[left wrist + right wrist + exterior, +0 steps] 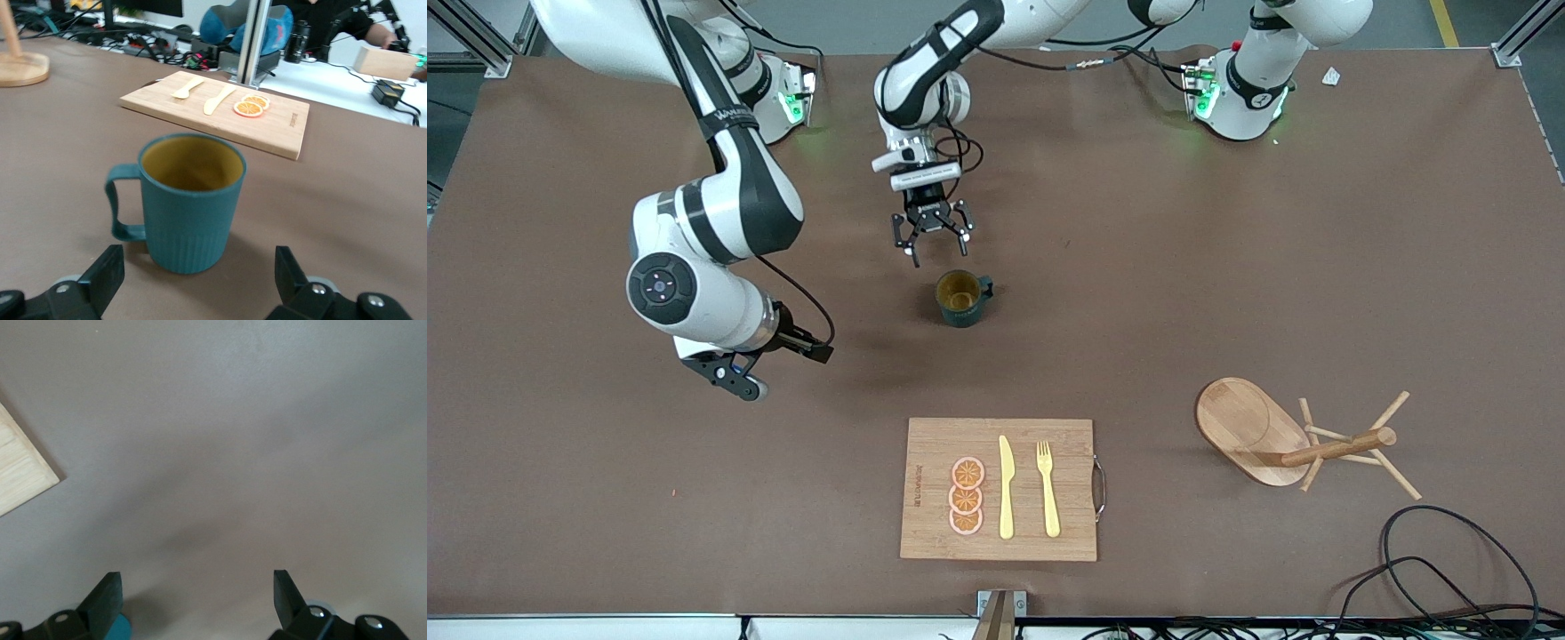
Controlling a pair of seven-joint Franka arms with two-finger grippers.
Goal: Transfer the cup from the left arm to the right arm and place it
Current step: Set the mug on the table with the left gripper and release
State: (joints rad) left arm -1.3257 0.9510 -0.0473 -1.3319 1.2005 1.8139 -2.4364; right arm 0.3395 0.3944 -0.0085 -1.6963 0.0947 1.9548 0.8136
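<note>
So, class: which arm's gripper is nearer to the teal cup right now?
Left. The left gripper hangs open just above the table beside the cup, toward the robots' bases. The right gripper waits open farther off, toward the right arm's end of the table.

Both arms are glossy white with black bands at the joints, and a black cable runs along each. Their bases glow green. The right arm has a round black cap with a blue centre at its wrist. The left hand [932, 233] and right hand [738, 378] are black, with small silver screws near the finger [100, 277] bases.
</note>
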